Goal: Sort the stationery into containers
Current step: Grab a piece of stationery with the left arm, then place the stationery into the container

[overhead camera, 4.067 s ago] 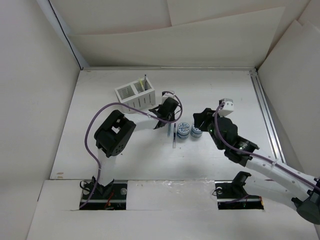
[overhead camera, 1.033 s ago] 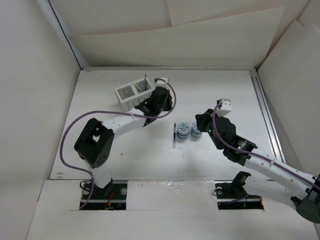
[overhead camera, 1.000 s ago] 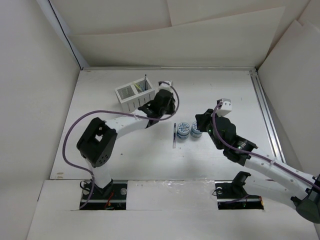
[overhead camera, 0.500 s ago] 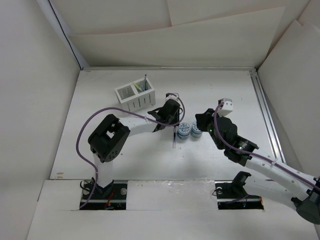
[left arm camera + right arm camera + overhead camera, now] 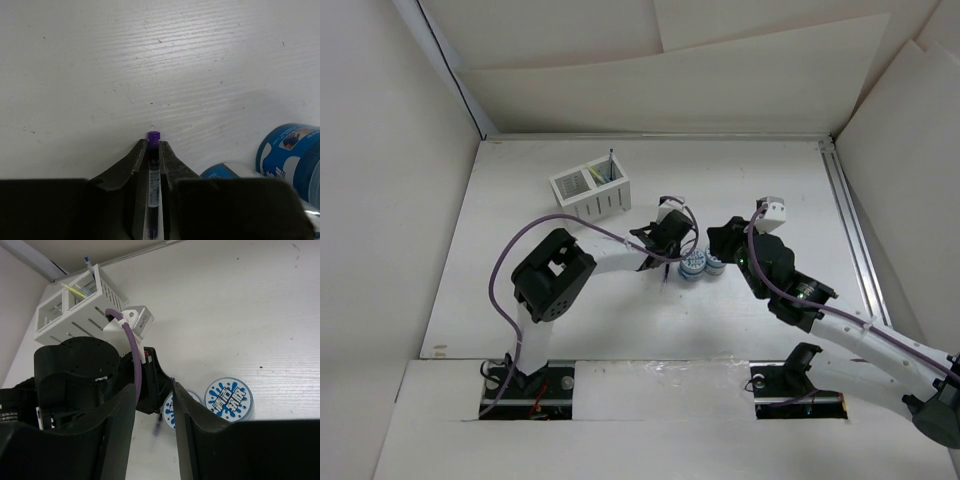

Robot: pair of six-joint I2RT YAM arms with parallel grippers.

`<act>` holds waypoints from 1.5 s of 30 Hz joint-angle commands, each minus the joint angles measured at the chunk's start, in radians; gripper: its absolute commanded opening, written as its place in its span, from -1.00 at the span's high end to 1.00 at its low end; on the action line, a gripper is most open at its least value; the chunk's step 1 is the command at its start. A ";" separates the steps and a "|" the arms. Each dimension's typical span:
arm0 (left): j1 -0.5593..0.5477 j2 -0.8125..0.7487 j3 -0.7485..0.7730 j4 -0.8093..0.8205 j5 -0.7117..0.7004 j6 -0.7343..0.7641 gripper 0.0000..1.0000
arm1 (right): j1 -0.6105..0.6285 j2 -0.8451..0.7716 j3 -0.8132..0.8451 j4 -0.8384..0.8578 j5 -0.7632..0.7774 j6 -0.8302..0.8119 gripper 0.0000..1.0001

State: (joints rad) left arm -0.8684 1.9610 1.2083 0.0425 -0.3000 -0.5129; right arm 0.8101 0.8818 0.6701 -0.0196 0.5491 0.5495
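Top external: white table (image 5: 770, 180), slatted organizer (image 5: 591, 192) toward the far left, well apart from both grippers. It holds a yellow-green pen (image 5: 75, 289) and an upright dark pen (image 5: 610, 166). Left gripper (image 5: 153, 146) is clamped on a purple-tipped pen (image 5: 153, 175), with the tip poking out past the fingers, just beside the left roll (image 5: 692, 266). Can't tell if the pen is off the table. Right roll (image 5: 716, 263) sits next to the left one. Right gripper (image 5: 153, 390) is above the rolls, fingers apart with a narrow gap, holding nothing.
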 commanded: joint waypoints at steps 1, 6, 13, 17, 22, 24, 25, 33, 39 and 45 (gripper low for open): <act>-0.003 0.041 0.022 -0.036 -0.060 0.002 0.90 | -0.008 -0.017 -0.003 0.023 0.009 -0.002 0.17; -0.003 -0.002 0.022 -0.036 -0.120 0.002 1.00 | -0.008 -0.026 -0.003 0.023 0.009 -0.002 0.17; 0.052 -0.138 0.045 -0.001 -0.102 0.011 1.00 | -0.008 -0.035 -0.012 0.023 0.009 -0.002 0.07; 0.123 -0.215 0.095 0.023 -0.070 0.022 1.00 | -0.008 -0.044 -0.012 0.023 0.018 -0.002 -0.02; 0.232 -0.273 0.155 0.106 -0.080 0.068 1.00 | -0.008 -0.044 -0.012 0.023 0.018 -0.002 -0.04; 0.299 -0.274 0.197 0.164 -0.070 0.079 1.00 | -0.008 -0.033 -0.012 0.023 0.009 -0.002 -0.04; 0.319 -0.264 0.220 0.165 -0.083 0.079 1.00 | -0.008 -0.033 -0.012 0.023 0.009 -0.002 -0.04; 0.440 -0.082 0.431 0.186 -0.168 0.188 1.00 | -0.008 -0.033 -0.012 0.023 0.009 -0.002 -0.04; 0.460 -0.050 0.433 0.261 -0.231 0.278 1.00 | -0.008 -0.024 -0.012 0.023 -0.002 -0.002 -0.04; 0.460 -0.013 0.454 0.319 -0.277 0.347 1.00 | -0.008 -0.015 -0.012 0.023 -0.011 -0.002 -0.04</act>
State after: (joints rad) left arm -0.4088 1.9572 1.6184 0.2733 -0.5259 -0.2310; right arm 0.8101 0.8619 0.6571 -0.0196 0.5472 0.5495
